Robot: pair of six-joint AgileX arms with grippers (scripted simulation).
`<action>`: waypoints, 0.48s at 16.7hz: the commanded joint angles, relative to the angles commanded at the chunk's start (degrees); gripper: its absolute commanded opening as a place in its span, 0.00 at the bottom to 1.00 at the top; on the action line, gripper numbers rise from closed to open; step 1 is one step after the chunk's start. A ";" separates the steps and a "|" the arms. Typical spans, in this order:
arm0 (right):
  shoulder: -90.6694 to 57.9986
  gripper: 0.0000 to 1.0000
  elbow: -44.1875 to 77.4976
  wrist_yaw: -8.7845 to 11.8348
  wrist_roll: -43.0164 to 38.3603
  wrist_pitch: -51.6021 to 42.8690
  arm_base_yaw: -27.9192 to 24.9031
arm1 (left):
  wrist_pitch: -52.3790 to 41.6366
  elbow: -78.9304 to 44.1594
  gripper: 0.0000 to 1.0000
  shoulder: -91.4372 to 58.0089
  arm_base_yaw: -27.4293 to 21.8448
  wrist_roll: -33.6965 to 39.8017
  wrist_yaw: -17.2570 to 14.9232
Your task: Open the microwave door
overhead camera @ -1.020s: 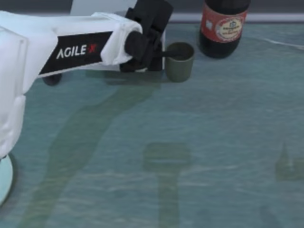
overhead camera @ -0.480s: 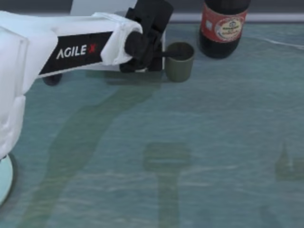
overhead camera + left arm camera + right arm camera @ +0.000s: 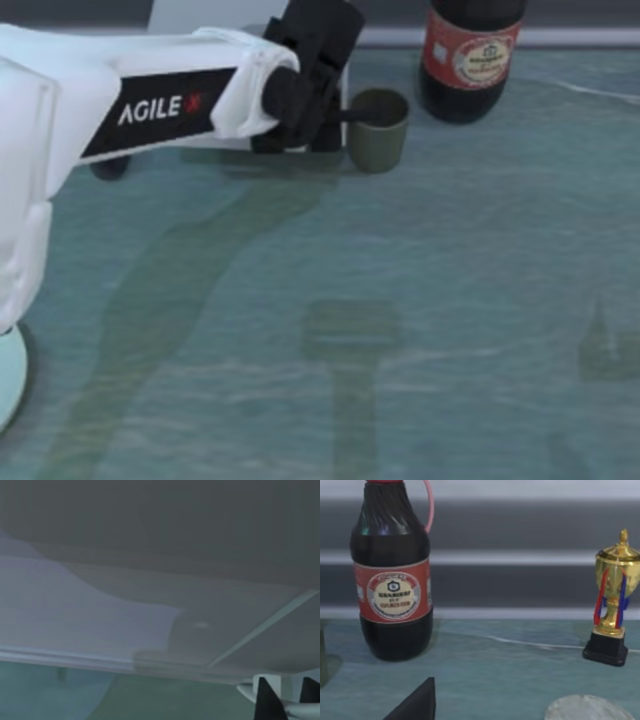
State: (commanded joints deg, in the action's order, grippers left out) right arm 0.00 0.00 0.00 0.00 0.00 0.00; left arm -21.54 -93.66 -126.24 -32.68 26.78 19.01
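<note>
The white microwave (image 3: 205,14) stands at the table's far left edge, mostly hidden under my left arm. In the left wrist view the microwave door (image 3: 100,615) fills the frame, its translucent grey window very close. The door's white bar handle (image 3: 289,687) sits between two black fingertips (image 3: 267,702). My left gripper (image 3: 290,705) is shut on that handle and shows from above as a black block (image 3: 310,85) against the microwave's front. My right gripper (image 3: 417,705) is out of the top view and points at the table far from the microwave.
A dark green cup (image 3: 378,128) stands right beside the left gripper. A dark bottle with a red label (image 3: 470,50) stands further right. A gold trophy (image 3: 612,615) and a pale round object (image 3: 585,709) appear in the right wrist view.
The left arm has shifted very slightly to the left. The door shows no visible movement.
</note>
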 joint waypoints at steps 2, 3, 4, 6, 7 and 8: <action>0.00 1.00 0.00 0.00 0.00 0.00 0.00 | 1.01 1.33 0.00 1.16 0.24 -1.10 -0.55; 0.00 1.00 0.00 0.00 0.00 0.00 0.00 | 1.75 1.98 0.00 1.93 0.42 -1.68 -0.91; 0.00 1.00 0.00 0.00 0.00 0.00 0.00 | 2.33 2.68 0.00 2.50 0.55 -2.27 -1.23; 0.00 1.00 0.00 0.00 0.00 0.00 0.00 | 2.75 3.83 0.00 2.91 0.69 -3.12 -1.64; 0.00 1.00 0.00 0.00 0.00 0.00 0.00 | 2.75 3.88 0.00 2.91 0.71 -3.14 -1.66; 0.00 1.00 0.00 0.00 0.00 0.00 0.00 | 2.75 3.88 0.00 2.91 0.71 -3.14 -1.66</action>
State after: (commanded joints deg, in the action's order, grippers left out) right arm 0.00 0.00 0.00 0.00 0.00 0.00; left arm -18.79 -89.78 -123.32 -31.97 23.64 17.36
